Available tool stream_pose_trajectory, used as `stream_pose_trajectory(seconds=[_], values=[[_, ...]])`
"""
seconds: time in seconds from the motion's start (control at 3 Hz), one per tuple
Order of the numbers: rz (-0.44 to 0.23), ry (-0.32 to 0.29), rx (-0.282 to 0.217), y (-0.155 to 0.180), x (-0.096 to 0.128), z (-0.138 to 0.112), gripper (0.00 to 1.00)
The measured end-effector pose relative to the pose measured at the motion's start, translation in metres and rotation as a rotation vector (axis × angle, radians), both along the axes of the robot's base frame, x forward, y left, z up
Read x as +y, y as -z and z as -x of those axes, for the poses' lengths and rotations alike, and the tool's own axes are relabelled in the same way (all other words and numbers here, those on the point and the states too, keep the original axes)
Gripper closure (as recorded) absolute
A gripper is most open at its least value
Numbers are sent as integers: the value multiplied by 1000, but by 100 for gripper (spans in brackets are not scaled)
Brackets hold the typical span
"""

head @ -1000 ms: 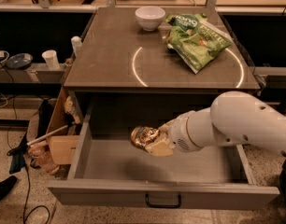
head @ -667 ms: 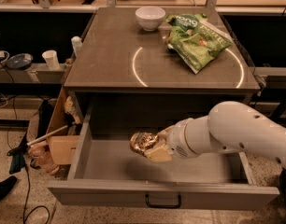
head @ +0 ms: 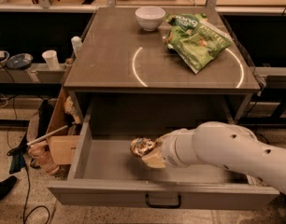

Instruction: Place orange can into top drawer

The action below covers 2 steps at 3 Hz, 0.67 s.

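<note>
We have the gripper (head: 151,154) reaching in from the right, low inside the open top drawer (head: 110,169). Its jaws are closed around the orange can (head: 142,146), which sits tilted left of centre and seemingly just above the drawer floor. We judge the carry done, since the can is within the drawer walls; what is left is to set it down, open the jaws and draw the arm clear.
</note>
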<state>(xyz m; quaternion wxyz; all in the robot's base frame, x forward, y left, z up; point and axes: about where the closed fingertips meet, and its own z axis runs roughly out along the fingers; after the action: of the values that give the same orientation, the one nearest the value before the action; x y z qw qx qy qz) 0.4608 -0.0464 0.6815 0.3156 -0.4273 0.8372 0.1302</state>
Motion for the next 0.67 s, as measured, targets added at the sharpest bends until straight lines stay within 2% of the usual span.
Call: stream_pose_trajectory(seconds=[0.33, 0.67], values=[[68, 43, -38, 11, -7, 0, 100], [69, 62, -21, 16, -4, 2, 82]])
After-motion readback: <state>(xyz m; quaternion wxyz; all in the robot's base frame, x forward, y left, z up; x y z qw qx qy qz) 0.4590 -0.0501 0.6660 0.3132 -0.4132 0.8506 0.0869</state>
